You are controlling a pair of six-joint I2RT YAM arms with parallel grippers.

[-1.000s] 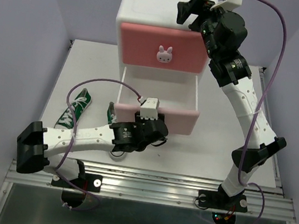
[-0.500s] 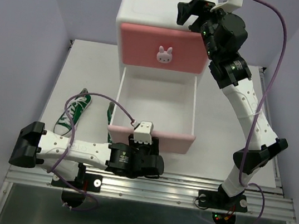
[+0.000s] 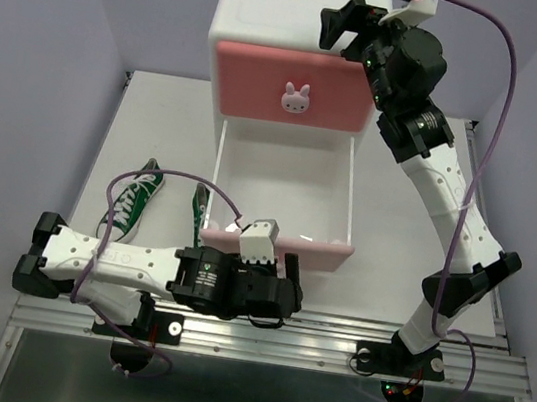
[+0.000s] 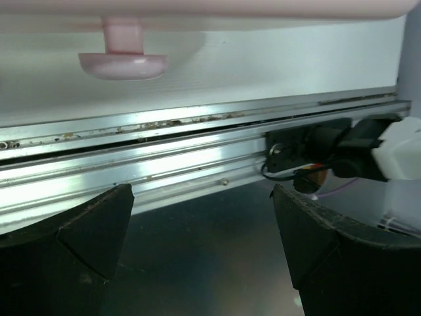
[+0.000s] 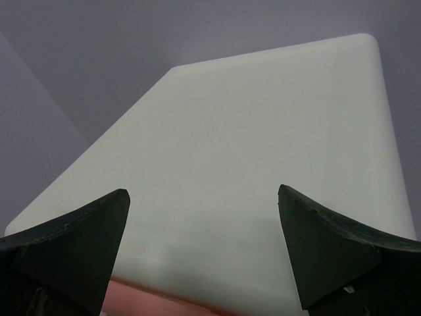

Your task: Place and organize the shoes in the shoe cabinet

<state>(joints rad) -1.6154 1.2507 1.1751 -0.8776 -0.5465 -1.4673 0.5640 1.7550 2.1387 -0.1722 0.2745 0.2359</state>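
Observation:
The white shoe cabinet [image 3: 277, 5] stands at the back. Its upper drawer [image 3: 266, 84] is shut. The paler lower drawer [image 3: 282, 178] is pulled far out and shows nothing inside. My left gripper [image 3: 278, 304] is open and empty, just in front of and below the lower drawer front [image 3: 311, 253]. In the left wrist view the drawer knob [image 4: 123, 62] sits above my open left gripper [image 4: 204, 263]. My right gripper [image 3: 340, 25] is open and empty over the cabinet top [image 5: 263, 164]. One green shoe [image 3: 132, 201] lies on the table at left. A second green shoe [image 3: 199, 206] is partly hidden beside the drawer. The red shoes are out of view.
The metal rail [image 3: 330, 334] runs along the table's near edge, right under my left gripper; it also shows in the left wrist view [image 4: 164, 164]. The right arm's base and cable [image 4: 342, 148] show at the right of that view. Purple walls close in both sides.
The lower drawer has slid further out toward the near edge. My left gripper has drawn back from the drawer front toward the rail and is off the knob. The right arm has hardly moved.

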